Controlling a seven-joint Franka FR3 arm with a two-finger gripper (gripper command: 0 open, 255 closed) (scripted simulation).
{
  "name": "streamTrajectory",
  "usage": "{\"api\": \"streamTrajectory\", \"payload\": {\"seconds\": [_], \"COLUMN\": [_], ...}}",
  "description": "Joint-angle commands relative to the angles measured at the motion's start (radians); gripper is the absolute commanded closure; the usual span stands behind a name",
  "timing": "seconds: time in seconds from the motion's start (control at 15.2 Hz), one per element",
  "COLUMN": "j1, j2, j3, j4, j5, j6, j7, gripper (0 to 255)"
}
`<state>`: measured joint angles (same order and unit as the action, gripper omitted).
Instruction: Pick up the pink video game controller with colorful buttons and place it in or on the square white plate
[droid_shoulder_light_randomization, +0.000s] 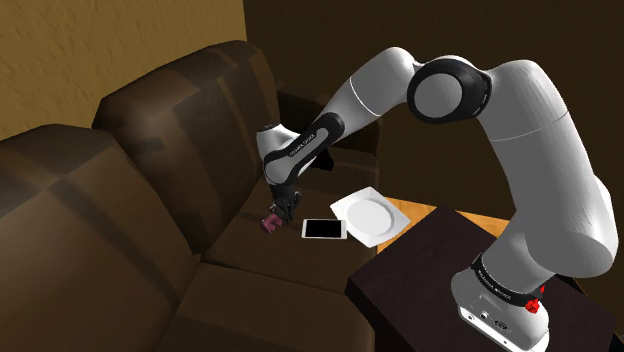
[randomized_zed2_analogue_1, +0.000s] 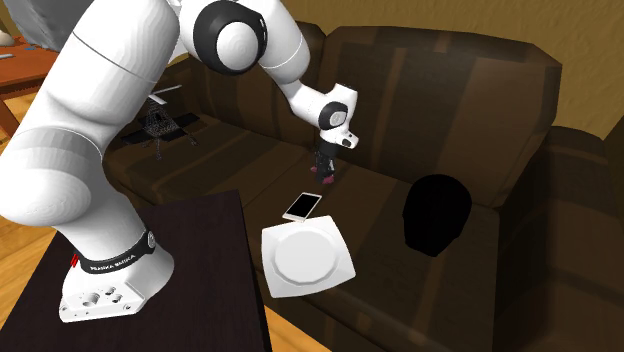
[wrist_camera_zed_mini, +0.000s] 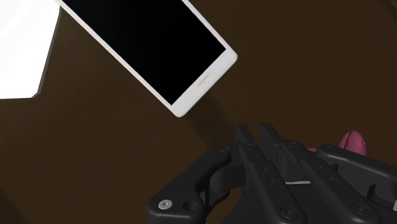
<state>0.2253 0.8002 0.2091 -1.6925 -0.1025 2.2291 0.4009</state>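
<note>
- The brown sofa (droid_shoulder_light_randomization: 130, 190), with padded, softly creased cushions, carries everything.
- The pink controller (droid_shoulder_light_randomization: 269, 223), small and lumpy, lies on the seat cushion just below the black jaws.
- The jaws are pressed together and clasp nothing; in the wrist view the controller peeks out beside them.
- A flat white phone (droid_shoulder_light_randomization: 324, 229) with a glossy black screen lies between the controller and the plate.
- The square white plate (droid_shoulder_light_randomization: 352, 205), smooth with a round well, sits at the seat's front edge.
</note>
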Motion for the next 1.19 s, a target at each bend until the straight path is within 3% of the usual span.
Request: {"api": "streamTrajectory", "payload": {"seconds": [0.0, 1.12], "j1": [0.0, -0.02], "j2": [0.0, -0.171], "j3": [0.0, 0.026], "j4": [0.0, -0.032], "j5": [0.0, 0.029], "j6": [0.0, -0.137], "j7": [0.0, -0.006], "gripper": [255, 255]}}
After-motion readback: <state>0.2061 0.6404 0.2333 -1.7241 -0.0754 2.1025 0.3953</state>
